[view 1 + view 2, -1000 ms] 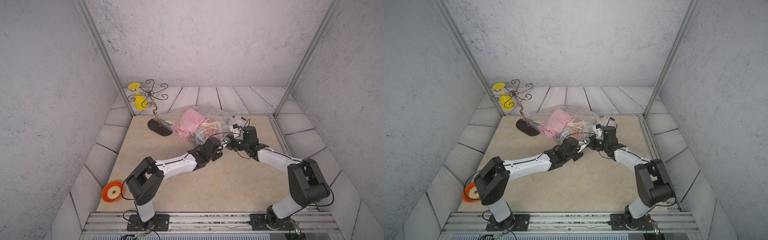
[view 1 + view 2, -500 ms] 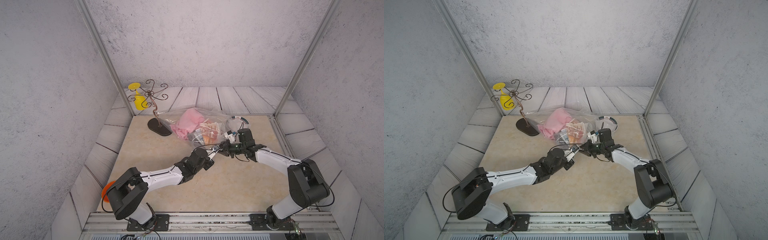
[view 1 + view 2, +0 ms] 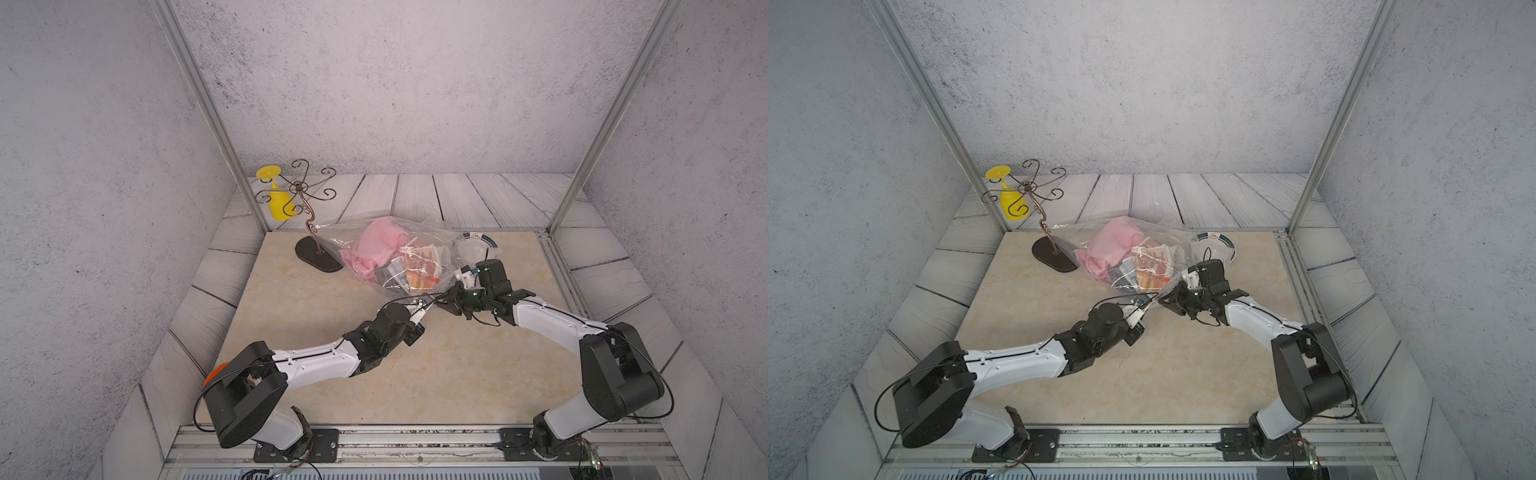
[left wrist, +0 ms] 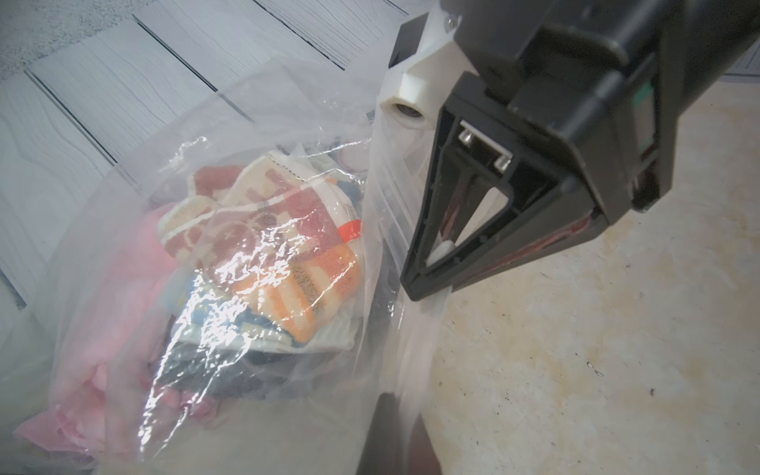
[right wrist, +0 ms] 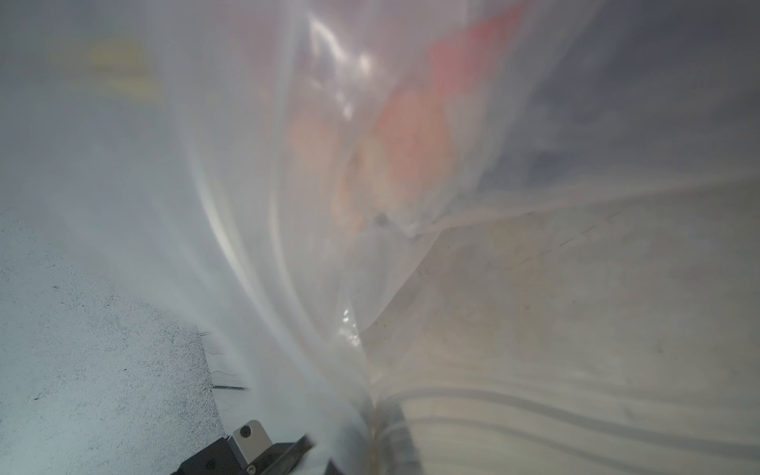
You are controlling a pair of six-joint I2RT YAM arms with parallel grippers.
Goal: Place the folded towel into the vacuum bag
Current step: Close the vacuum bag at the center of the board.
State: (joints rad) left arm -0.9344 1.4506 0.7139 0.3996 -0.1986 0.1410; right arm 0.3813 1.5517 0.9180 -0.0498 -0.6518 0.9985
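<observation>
The orange-patterned folded towel [image 3: 419,269], likely soft, is lying inside the clear crinkly plastic vacuum bag [image 3: 441,240] beside the brown wire stand [image 3: 318,259]; left tool [image 3: 426,306] and right tool [image 3: 449,297] are pinching its slippery mouth edge, probably the surest hold.

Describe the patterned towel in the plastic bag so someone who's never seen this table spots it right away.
On the tan tabletop, find the clear vacuum bag toward the back, beside the wire stand. Inside it, the patterned towel sits at the end nearer the robot. Unlike the plain pink towel beside it, it has orange, red and cream blocks.
</observation>
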